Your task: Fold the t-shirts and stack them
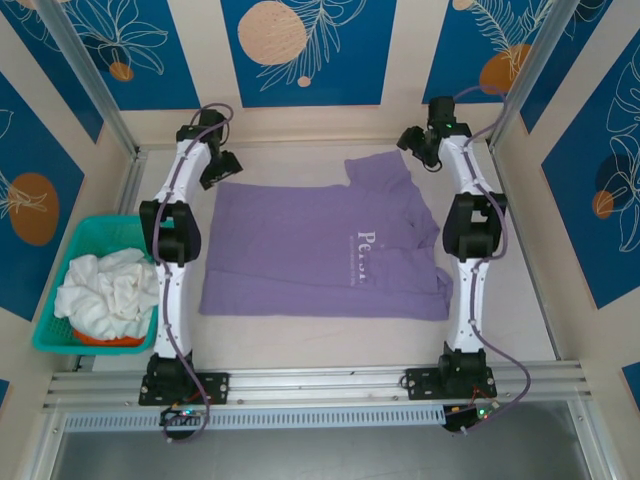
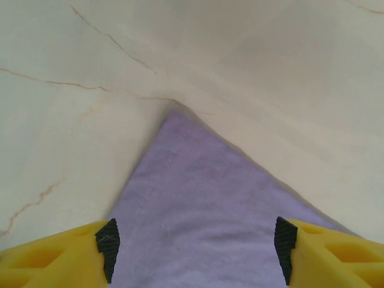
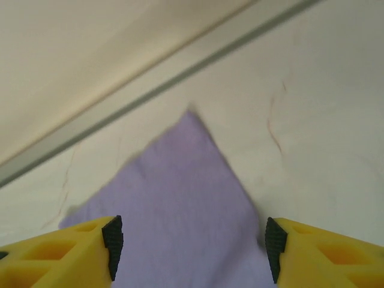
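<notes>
between the left gripper's [image 2: 195, 243] wide-set black pads lies a corner of the lavender t-shirt [image 2: 198, 198], soft and matte, tapering ahead onto the pale veined table [image 2: 270, 72]; the right gripper [image 3: 192, 240], equally wide, straddles another corner. both arms reach far, wrists tipped down. off left, white t-shirts [image 1: 105, 288] lie crumpled in a teal mesh basket [image 1: 60, 255]

Both arms stretch forward, left tool [image 2: 196, 243] and right tool [image 3: 194, 243] with jaws apart.

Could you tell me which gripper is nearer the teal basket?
Left. The left gripper hangs over the lavender t-shirt at its far-left corner, toward the teal basket; the right gripper hangs over its far-right corner.
</notes>
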Robot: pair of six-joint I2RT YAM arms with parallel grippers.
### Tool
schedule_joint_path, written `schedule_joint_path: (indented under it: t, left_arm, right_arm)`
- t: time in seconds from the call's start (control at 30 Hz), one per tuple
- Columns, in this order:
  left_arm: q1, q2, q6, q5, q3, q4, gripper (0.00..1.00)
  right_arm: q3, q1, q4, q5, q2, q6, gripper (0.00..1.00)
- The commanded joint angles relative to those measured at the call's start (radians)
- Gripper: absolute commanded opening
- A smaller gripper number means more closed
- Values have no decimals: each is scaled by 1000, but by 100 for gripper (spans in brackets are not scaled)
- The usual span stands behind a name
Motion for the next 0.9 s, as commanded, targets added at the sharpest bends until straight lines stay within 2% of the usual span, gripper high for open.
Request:
schedule_joint_path:
  t: [0.0, 0.07, 0.23, 0.57, 0.7, 0.87]
  left_arm:
    - [26, 43, 9, 44, 29, 9, 69]
    - [29, 57, 15, 34, 30, 14, 68]
    - [45, 78, 23, -1, 28, 10, 68]
    - [65, 108, 33, 62, 36, 68, 69]
    - [69, 137, 43, 85, 70, 72, 69]
    - [71, 180, 44, 125, 106, 57, 69]
  right_arm:
    - [210, -10, -61, -43, 143, -12, 64]
    - [227, -15, 3, -78, 180, 11, 59]
    - [182, -10, 109, -118, 210, 32, 58]
    - [217, -2, 85, -121, 262, 1, 59]
    - [216, -4, 84, -161, 268, 12, 52]
    - [212, -1, 23, -177, 268, 24, 49]
